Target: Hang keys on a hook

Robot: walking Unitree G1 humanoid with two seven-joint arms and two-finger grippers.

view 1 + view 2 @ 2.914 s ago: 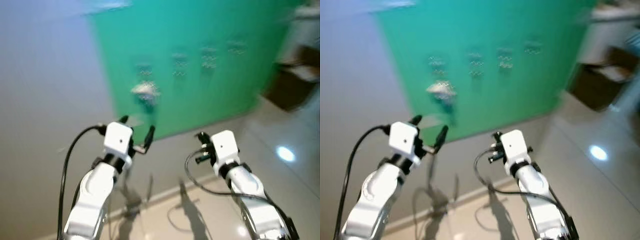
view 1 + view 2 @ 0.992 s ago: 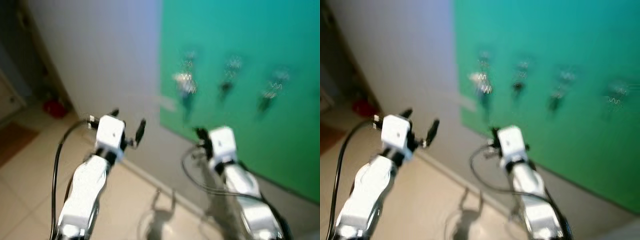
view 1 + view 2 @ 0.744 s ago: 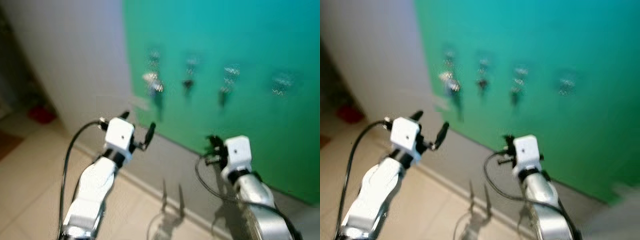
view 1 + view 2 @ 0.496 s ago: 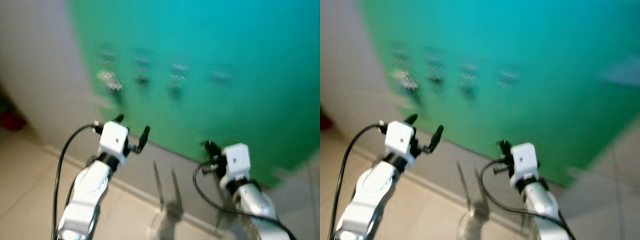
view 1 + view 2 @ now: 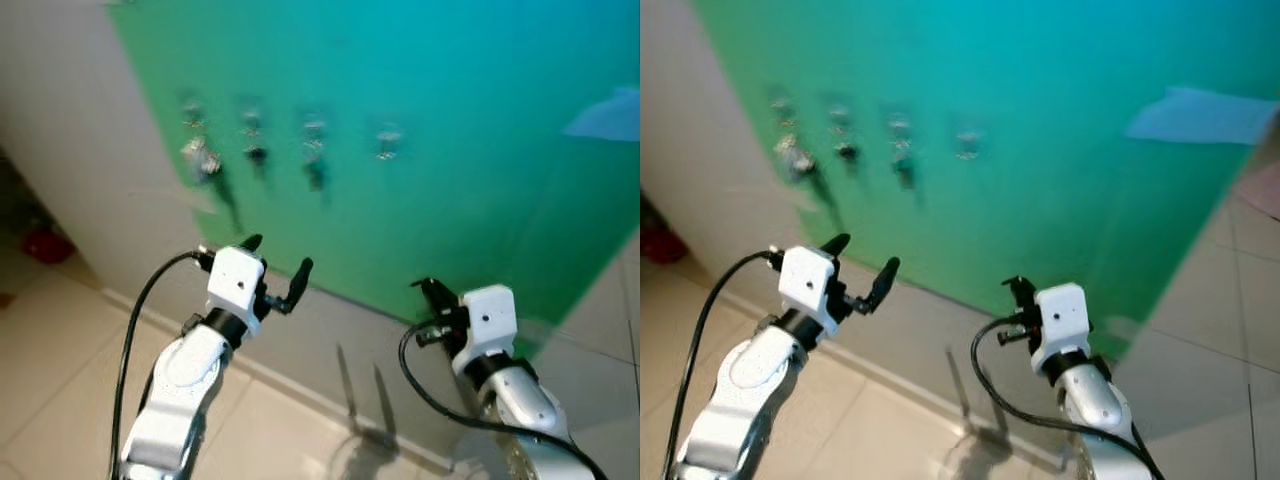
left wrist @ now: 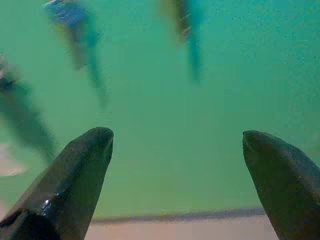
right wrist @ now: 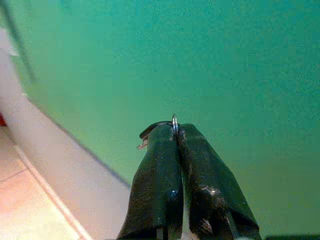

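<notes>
A green board (image 5: 440, 120) on the wall carries a row of several small hooks (image 5: 314, 131). A bunch of keys (image 5: 200, 157) hangs from the leftmost hook. My right gripper (image 7: 175, 131) is shut on a key ring (image 7: 174, 122), with a key poking out beside the fingertips. It is held low before the board's lower right part (image 5: 432, 295). My left gripper (image 5: 277, 258) is open, empty, raised below the hooks and short of the board; its fingers (image 6: 75, 175) frame the green surface in the left wrist view.
A pale wall (image 5: 70, 130) lies left of the board, with a skirting strip (image 5: 300, 390) and beige tiled floor (image 5: 60, 350) below. A red object (image 5: 45, 243) sits on the floor at far left. A light blue patch (image 5: 605, 115) is on the board's right side.
The camera has swung, so the board and hooks shift across the picture. Both arms keep their pose, the left open and the right shut.
</notes>
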